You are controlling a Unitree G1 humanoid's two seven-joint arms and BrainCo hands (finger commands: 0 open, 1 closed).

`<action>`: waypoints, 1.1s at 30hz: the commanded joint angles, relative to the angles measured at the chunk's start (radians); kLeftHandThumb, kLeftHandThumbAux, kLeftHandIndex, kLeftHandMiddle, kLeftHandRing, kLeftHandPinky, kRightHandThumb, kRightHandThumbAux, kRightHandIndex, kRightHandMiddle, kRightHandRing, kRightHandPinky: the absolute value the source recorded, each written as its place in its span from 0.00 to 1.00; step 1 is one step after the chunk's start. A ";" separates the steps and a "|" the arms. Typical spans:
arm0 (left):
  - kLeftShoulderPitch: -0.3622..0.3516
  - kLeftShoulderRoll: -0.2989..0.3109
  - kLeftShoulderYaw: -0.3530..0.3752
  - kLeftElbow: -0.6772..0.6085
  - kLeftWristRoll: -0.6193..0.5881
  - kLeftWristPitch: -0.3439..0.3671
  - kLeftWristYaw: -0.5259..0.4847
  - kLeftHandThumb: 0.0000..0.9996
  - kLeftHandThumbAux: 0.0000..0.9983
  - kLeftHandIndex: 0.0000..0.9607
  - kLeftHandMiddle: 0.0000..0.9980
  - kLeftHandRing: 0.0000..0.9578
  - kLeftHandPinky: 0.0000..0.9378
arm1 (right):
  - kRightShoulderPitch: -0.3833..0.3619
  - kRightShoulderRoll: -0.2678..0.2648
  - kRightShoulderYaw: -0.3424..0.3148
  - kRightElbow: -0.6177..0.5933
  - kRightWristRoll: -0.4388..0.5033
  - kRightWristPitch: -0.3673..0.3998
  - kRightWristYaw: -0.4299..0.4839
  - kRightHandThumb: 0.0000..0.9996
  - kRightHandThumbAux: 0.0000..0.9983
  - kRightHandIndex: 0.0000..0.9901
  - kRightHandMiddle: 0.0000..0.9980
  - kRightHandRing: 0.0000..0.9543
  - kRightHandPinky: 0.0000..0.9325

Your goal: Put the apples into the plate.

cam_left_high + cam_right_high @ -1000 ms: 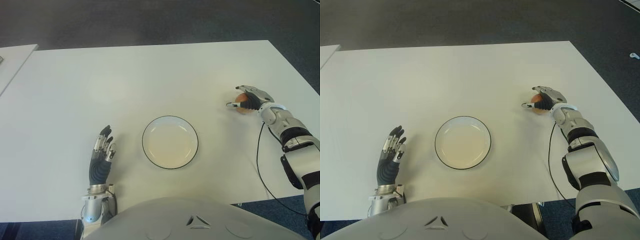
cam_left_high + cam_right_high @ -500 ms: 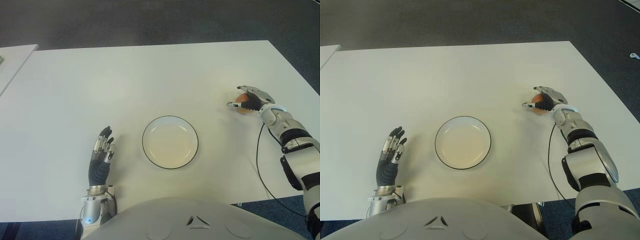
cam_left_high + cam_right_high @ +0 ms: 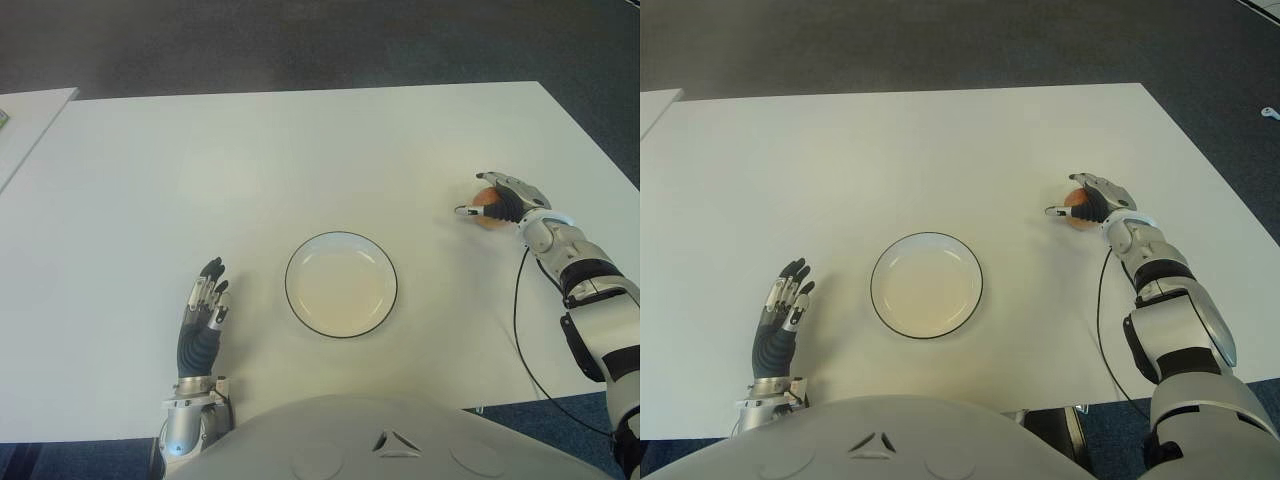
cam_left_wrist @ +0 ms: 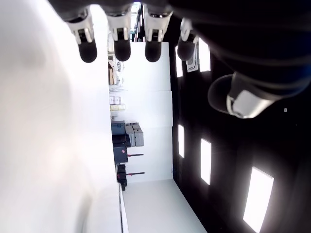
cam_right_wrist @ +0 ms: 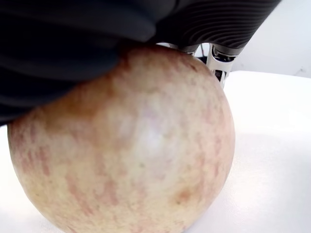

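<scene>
Nothing much shifts: my right hand stays cupped over the one apple on the table, right of the single plate; left hand spread, empty.

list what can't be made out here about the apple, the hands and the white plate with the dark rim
- Reddish-yellow apple: in both eye views the right hand covers most of it; whether it has left the white table is unclear.
- Same apple in the right wrist view: takes up much of the frame, cut off by the bottom edge, so the finger grip is hidden.
- Left hand: its palm side is hidden.
- White plate with dark rim: fully visible, empty.
</scene>
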 commanded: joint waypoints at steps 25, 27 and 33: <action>-0.034 -0.004 0.031 0.019 0.014 0.025 0.005 0.00 0.42 0.00 0.01 0.00 0.00 | 0.057 0.089 0.022 0.056 -0.014 0.093 -0.175 0.86 0.68 0.40 0.52 0.78 0.09; -0.035 -0.003 0.032 0.020 0.013 0.026 0.005 0.00 0.42 0.00 0.01 0.00 0.00 | 0.058 0.088 0.022 0.055 -0.014 0.087 -0.177 0.86 0.68 0.40 0.52 0.79 0.07; -0.037 -0.001 0.035 0.023 0.009 0.026 0.002 0.00 0.42 0.00 0.01 0.00 0.00 | 0.058 0.089 0.021 0.056 -0.012 0.083 -0.172 0.86 0.68 0.40 0.52 0.79 0.05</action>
